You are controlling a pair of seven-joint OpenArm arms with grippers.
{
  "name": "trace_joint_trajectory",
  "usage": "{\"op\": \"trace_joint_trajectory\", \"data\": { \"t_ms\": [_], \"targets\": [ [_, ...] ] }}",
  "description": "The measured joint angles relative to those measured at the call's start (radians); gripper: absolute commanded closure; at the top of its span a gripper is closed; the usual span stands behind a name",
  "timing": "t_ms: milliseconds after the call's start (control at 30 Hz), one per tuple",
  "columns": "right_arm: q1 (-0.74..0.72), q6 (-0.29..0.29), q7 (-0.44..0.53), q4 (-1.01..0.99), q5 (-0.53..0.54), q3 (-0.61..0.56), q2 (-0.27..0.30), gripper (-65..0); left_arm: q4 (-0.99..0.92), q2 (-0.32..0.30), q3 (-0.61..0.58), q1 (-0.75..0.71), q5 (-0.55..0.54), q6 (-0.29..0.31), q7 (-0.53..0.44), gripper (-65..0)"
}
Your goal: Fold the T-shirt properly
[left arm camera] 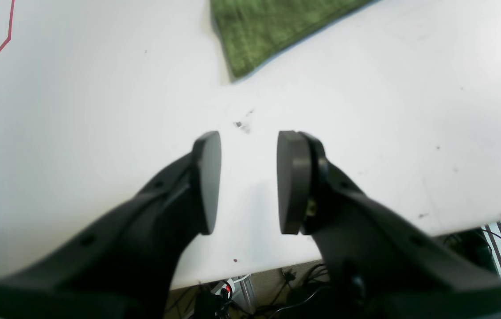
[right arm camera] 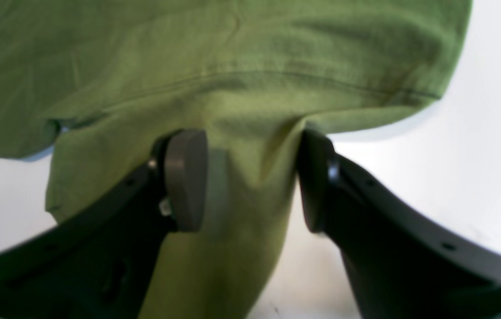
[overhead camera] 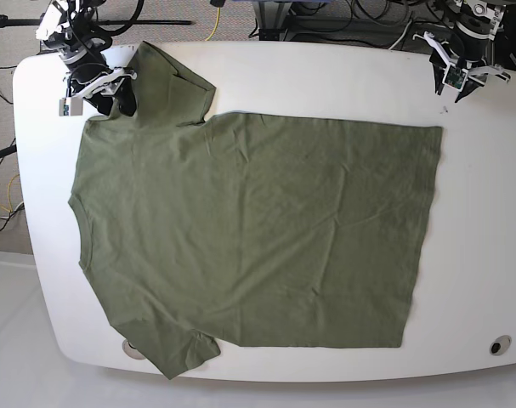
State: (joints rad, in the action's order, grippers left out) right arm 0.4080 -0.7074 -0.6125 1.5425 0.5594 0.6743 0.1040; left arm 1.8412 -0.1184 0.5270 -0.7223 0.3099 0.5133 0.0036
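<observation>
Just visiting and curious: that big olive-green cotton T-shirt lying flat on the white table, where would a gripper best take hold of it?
Probably the sleeve of the olive-green cotton T-shirt at the far corner, where the right gripper already straddles a raised pucker of cloth. Come from the table's far edge: the flat body offers no ridge, but the sleeve's loose hem does.

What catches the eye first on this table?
A big olive-green T-shirt lies spread flat over most of the white table, neck toward the base view's left. The right gripper sits at its far sleeve with the jaws apart and cloth between them, while the left gripper hovers open over bare table near the hem corner.
</observation>
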Motion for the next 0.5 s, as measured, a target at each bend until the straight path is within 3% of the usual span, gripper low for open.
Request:
{"op": "trace_joint_trajectory", "data": {
  "t_ms": [400, 500],
  "targets": [
    [-0.007, 0.0, 0.006, -0.015, 0.018, -0.015, -0.02, -31.4, 0.002, 0.004, 0.0, 0.006, 0.003, 0.0, -0.008, -20.1],
    [-0.008, 0.0, 0.003, -0.02, 0.023, -0.022, -0.024, -19.9, 0.002, 0.004, 0.002, 0.007, -0.003, -0.001, -0.002, -20.0]
  ]
}}
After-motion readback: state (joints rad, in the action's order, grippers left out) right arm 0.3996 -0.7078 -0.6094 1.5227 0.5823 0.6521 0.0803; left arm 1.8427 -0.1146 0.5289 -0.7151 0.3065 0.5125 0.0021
